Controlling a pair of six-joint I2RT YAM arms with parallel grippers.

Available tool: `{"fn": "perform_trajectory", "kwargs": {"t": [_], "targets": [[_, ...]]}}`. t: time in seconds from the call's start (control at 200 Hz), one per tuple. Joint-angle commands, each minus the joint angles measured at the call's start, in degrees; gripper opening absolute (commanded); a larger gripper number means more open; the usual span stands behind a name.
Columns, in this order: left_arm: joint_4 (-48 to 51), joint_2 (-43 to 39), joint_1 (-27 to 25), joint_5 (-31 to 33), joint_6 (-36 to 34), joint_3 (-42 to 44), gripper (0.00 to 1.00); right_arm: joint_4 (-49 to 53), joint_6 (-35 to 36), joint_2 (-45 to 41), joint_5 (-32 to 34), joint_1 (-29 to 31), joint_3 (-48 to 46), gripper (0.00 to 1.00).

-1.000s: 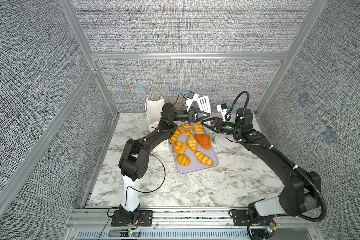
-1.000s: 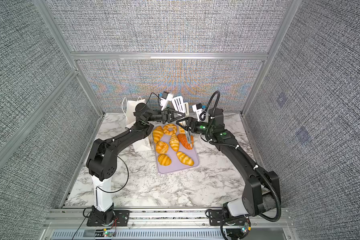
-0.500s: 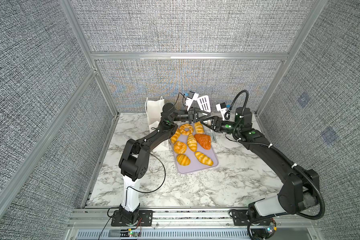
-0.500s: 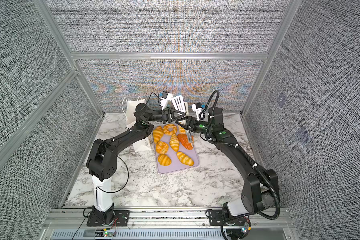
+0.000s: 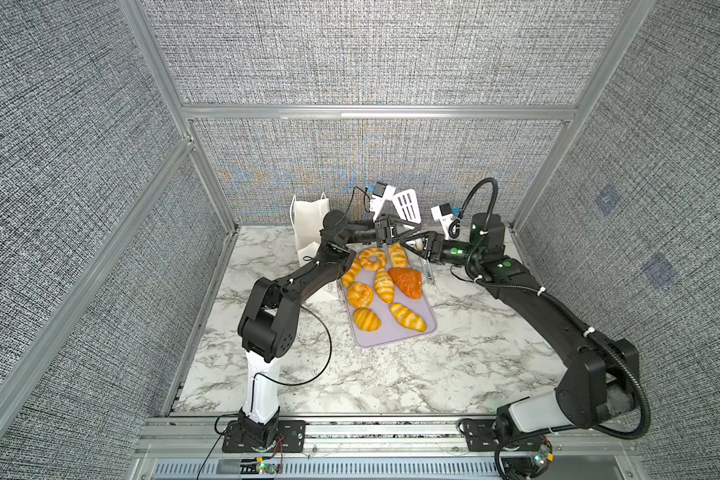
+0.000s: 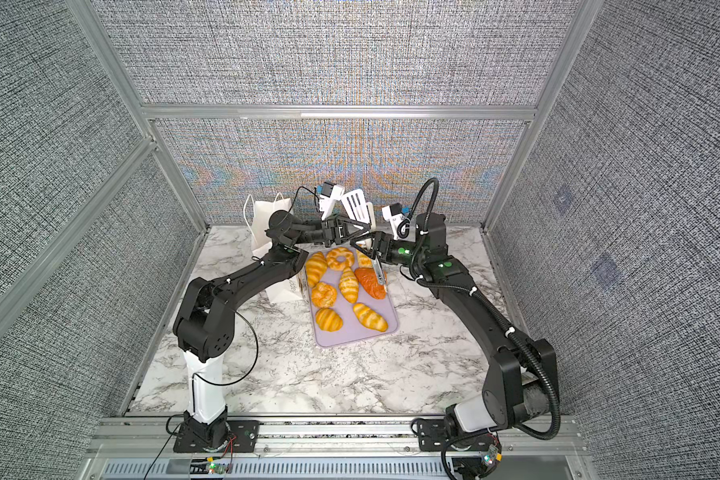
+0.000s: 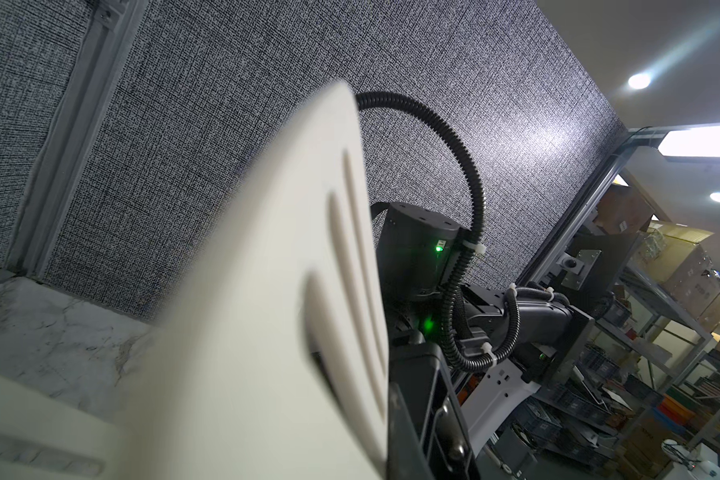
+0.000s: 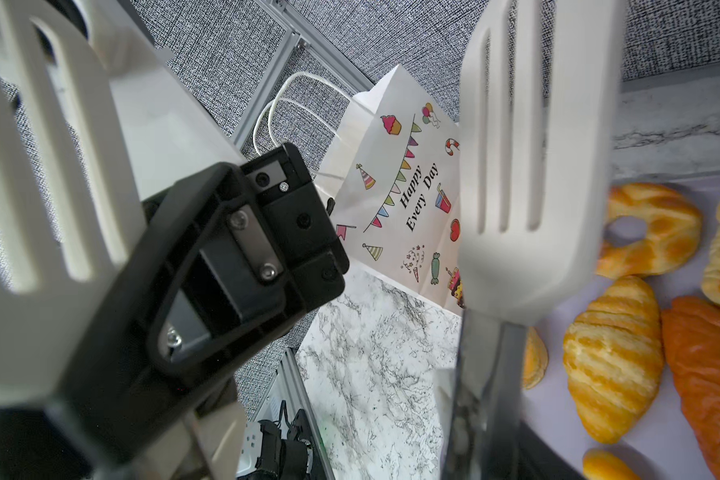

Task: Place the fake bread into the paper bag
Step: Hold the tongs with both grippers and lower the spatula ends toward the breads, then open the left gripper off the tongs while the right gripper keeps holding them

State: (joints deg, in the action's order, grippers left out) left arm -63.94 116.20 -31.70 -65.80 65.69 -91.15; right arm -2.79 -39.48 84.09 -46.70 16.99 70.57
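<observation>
The left claw is clenched on a pair of tongs, a little above the middle in both top views. The right claw is right beside it at the tongs too. Whether it is squeezing or loose cannot be told.

The tongs have two flat white paddles of smooth plastic with long slots. They also have a thin, shiny metal arm.

Just below the claws lies a flat lavender tray with round corners. All eight pieces of fake bread lie on it, and they look glossy. Seven are golden yellow with pale stripes:
- one ring
- one swirl bun
- five long croissants and rolls

The eighth is an orange-brown triangle.

The paper bag is just beside the tray's upper left end, partly hidden by the left arm. It is white, with two string handles, small party drawings and the words "Happy Every Day".

The worktop looks like white marble with grey veins. The walls are rough grey woven cloth.
</observation>
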Motion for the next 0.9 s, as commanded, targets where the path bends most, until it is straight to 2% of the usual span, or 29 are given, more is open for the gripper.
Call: {"fn": "perform_trajectory", "kwargs": {"t": [0.0, 0.25, 0.5, 0.896], "targets": [[-8.15, -0.02, -0.3, -2.4, 2.78, -0.08, 0.0, -0.12, -0.79, 0.23, 3.26, -0.29, 0.45, 0.78], [-10.62, 0.59, -0.27, -2.49, 4.36, -0.08, 0.0, 3.77, -0.18, -0.23, 3.09, -0.67, 0.45, 0.69], [-10.97, 1.03, -0.24, -2.3, 4.7, -0.77, 0.0, 5.9, 0.5, -2.69, 3.19, -2.16, -0.87, 0.69], [-15.25, 2.63, -0.13, -1.26, 9.01, -1.82, 0.0, 6.35, 0.65, -2.63, 2.68, -2.33, -0.69, 0.65]]}}
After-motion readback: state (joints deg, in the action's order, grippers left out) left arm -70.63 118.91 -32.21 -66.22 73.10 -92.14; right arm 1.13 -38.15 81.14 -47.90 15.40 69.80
